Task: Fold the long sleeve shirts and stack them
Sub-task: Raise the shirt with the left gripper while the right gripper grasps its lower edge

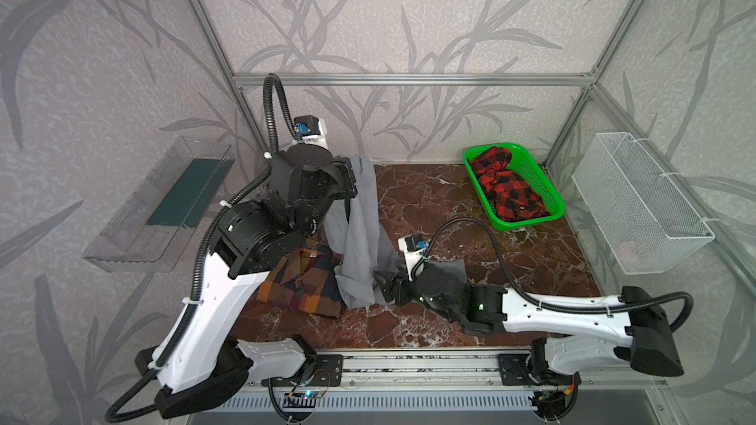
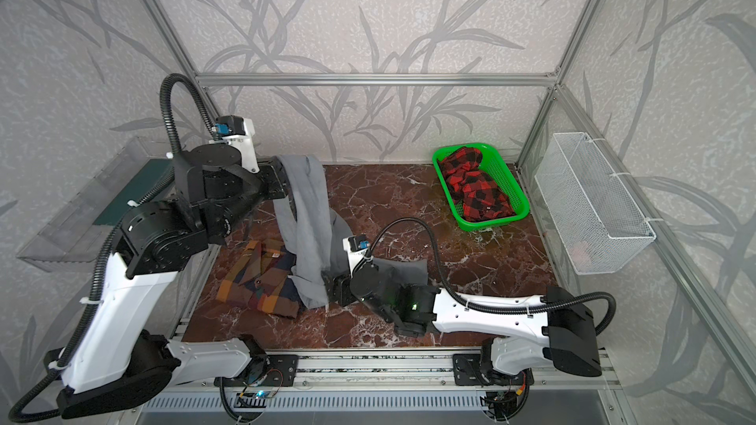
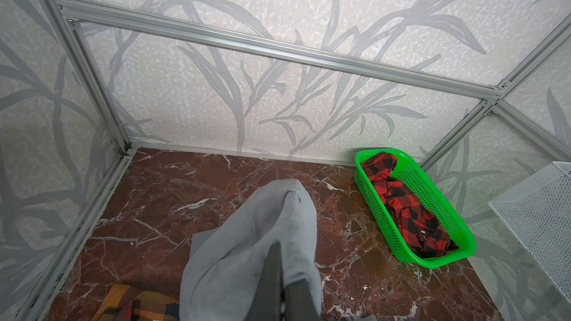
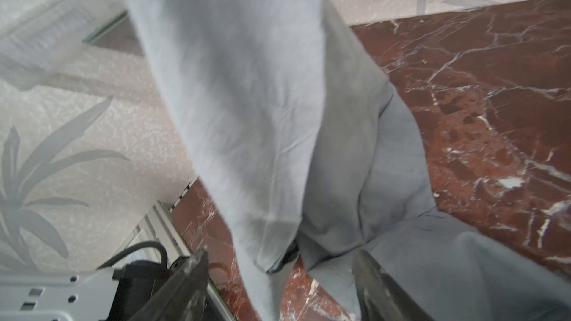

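My left gripper [image 1: 352, 175] is raised near the back left and shut on the grey long sleeve shirt [image 1: 360, 231], which hangs from it down to the table. In the left wrist view the fingers [image 3: 273, 273] pinch a fold of grey shirt [image 3: 247, 242]. The orange, brown and navy checked shirt [image 1: 302, 280] lies on the table under the left arm, partly covered by the grey cloth. My right gripper [image 1: 380, 284] is low at the hanging end of the grey shirt [image 4: 247, 118]. Its jaws [image 4: 279, 260] stand open with cloth hanging between them, not pinched.
A green basket [image 1: 527, 224] with a red and black checked cloth [image 1: 507, 190] stands at the back right of the marble table [image 1: 450, 198]. A white wire basket [image 1: 642, 206] hangs on the right wall, a clear tray [image 1: 155, 206] on the left wall.
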Tool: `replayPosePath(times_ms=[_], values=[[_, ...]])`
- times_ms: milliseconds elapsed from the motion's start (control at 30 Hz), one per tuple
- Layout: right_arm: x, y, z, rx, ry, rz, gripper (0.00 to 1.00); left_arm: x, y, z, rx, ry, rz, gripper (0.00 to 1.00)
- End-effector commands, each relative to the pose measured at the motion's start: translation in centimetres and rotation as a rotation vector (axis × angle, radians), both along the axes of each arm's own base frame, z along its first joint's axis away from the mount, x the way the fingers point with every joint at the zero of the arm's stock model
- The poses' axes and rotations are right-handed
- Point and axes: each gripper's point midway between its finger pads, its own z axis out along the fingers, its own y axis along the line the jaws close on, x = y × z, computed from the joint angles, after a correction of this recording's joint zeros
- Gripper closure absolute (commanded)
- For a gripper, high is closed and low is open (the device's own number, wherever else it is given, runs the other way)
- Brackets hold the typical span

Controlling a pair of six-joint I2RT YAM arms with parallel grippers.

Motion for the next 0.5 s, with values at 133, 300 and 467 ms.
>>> replayPosePath(times_ms=[133, 300, 467], values=[[-3.4, 2.9, 0.5, 0.032, 0.021, 0.311, 0.26, 0.0, -0.2, 1.4, -0.021, -0.041, -0.012, 1.0], [-3.8, 3.9, -1.8, 0.034, 0.079, 0.343, 0.26, -0.1, -0.2, 1.5, -0.015, -0.04, -0.017, 1.0], [-3.6, 4.8, -2.8, 0.044, 0.104, 0.351, 0.27, -0.3, 0.0, 1.8, -0.014, -0.048, -0.017, 1.0]])
